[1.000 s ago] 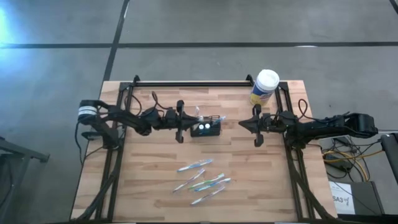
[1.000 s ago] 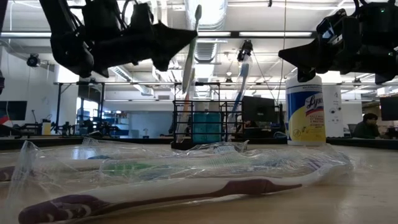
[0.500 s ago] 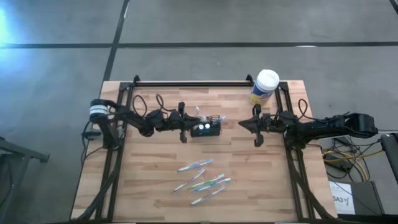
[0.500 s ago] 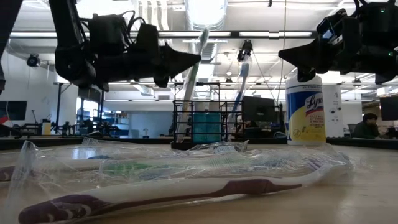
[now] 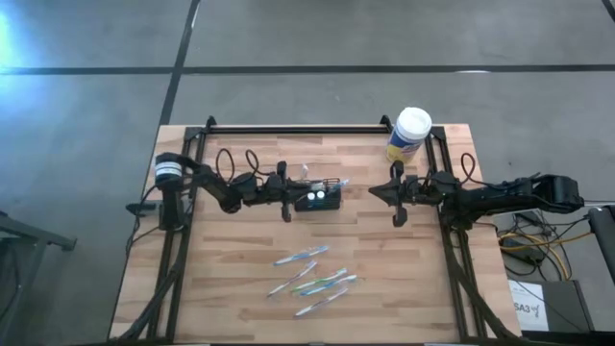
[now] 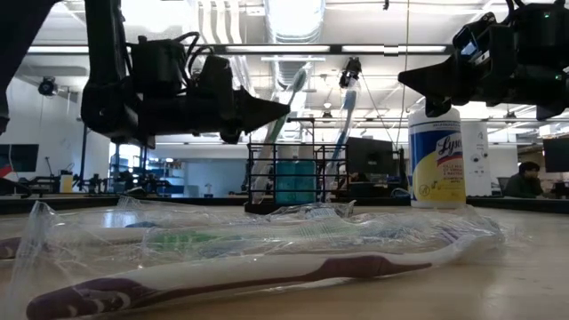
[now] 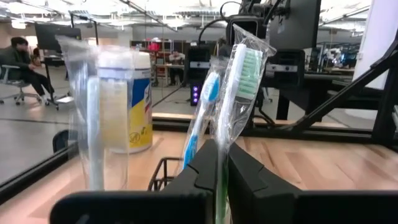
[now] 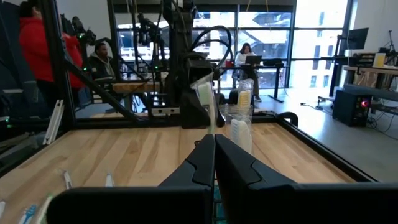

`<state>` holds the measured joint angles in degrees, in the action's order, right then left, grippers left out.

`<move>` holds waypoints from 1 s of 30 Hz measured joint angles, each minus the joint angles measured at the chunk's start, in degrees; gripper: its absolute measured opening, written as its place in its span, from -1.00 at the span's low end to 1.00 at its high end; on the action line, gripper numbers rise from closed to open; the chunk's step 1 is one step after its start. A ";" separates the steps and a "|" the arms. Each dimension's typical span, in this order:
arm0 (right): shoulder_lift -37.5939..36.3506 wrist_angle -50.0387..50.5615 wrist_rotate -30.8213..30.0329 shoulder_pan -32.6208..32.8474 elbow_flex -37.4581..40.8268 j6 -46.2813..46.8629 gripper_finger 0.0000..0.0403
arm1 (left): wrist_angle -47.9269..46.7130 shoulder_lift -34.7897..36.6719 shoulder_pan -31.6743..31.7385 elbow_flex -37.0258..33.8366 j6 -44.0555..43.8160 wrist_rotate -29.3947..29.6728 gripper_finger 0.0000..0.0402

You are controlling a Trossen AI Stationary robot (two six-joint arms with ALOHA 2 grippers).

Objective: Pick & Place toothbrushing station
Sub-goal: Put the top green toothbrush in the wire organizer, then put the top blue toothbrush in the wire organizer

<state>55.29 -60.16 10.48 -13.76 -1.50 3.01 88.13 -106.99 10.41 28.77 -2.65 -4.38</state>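
The black mesh caddy [image 5: 320, 198] stands on the table's middle, also in the low view [image 6: 293, 173]. A wrapped blue toothbrush [image 6: 343, 111] stands in it, head up. My left gripper [image 5: 286, 199] is right at the caddy's left side, shut on a wrapped green-headed toothbrush [image 7: 241, 74] that leans over the caddy [image 6: 298, 89]. My right gripper [image 5: 396, 198] waits shut and empty to the right of the caddy, above the table [image 6: 404, 80]. My left gripper pinches the wrapped toothbrush's neck between its two fingers, just below the head. The fingers come level from the table's left and lie across the neck. The brush stands tilted, head up, and its lower end reaches down into the caddy [image 6: 267, 173].
Several wrapped toothbrushes [image 5: 312, 279] lie loose on the near half of the table, close to the low camera [image 6: 249, 267]. A white-lidded, yellow-labelled canister [image 5: 408, 135] stands at the far right. People sit and stand in the room beyond the table.
My left gripper has gone down and toward the table's right edge, up to the caddy, still shut on the toothbrush. The brush has come down with it and tipped from nearly upright to leaning, its lower end sinking into the caddy.
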 joint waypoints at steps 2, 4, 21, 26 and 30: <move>0.00 -0.02 0.00 0.00 0.00 0.00 -0.96 | 0.36 -0.28 0.00 -0.04 -0.03 0.00 -0.93; 0.00 -0.02 0.00 0.00 0.00 0.00 -0.96 | 0.43 -0.27 0.00 -0.04 -0.03 0.00 -0.93; 0.00 0.00 0.00 0.00 0.00 0.00 -0.96 | 0.24 0.31 0.00 -0.07 -3.32 0.00 -0.54; 0.00 0.00 0.00 0.00 0.00 0.00 -0.96 | -0.14 0.31 0.00 -0.07 -3.93 -0.01 -0.52; 0.00 0.00 0.00 0.00 0.00 0.00 -0.96 | -0.12 0.39 0.00 -0.07 -4.34 -0.03 -0.52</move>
<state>55.29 -60.16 10.48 -13.76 -1.50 3.01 88.01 -106.60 10.41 28.71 -6.98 -4.41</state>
